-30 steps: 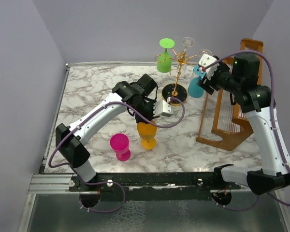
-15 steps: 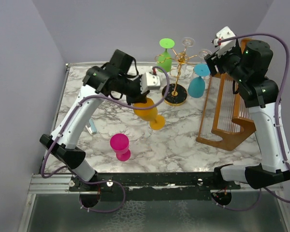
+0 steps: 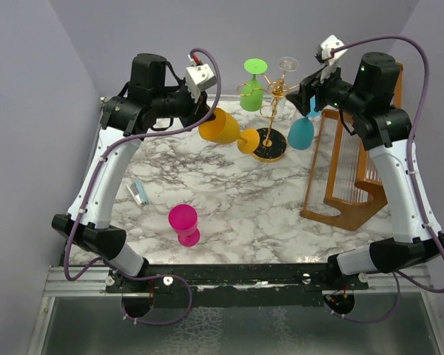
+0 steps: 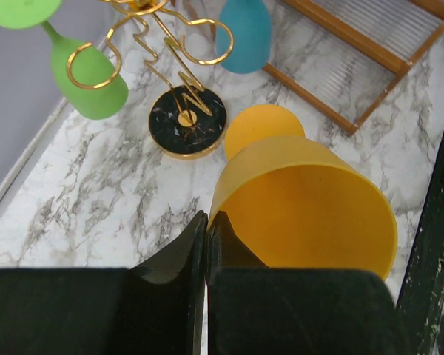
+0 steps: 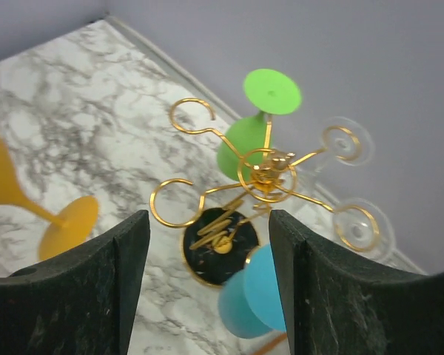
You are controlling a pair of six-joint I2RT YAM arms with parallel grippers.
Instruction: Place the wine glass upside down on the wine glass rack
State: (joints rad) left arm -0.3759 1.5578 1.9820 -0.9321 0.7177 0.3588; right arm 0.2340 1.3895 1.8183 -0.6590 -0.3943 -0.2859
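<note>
The gold wine glass rack (image 3: 277, 89) stands at the back on its black base (image 3: 268, 145). A green glass (image 3: 252, 94), a blue glass (image 3: 302, 132) and two clear glasses (image 3: 287, 65) hang on it bowl down. My left gripper (image 3: 206, 120) is shut on the rim of an orange wine glass (image 3: 223, 128). It holds the glass tilted in the air left of the rack, foot toward the base. In the left wrist view the gripper (image 4: 206, 222) pinches the orange bowl (image 4: 303, 200). My right gripper (image 5: 209, 222) is open and empty close to the blue glass.
A pink glass (image 3: 183, 224) stands upright near the front of the marble table. A small pale blue object (image 3: 138, 193) lies to its left. A brown wooden slatted frame (image 3: 351, 177) stands at the right, beside the blue glass. Walls close the back and sides.
My left arm lifted the orange glass off the table and carried it back toward the rack, tilting it. My right gripper rose a little and stayed close to the blue glass.
</note>
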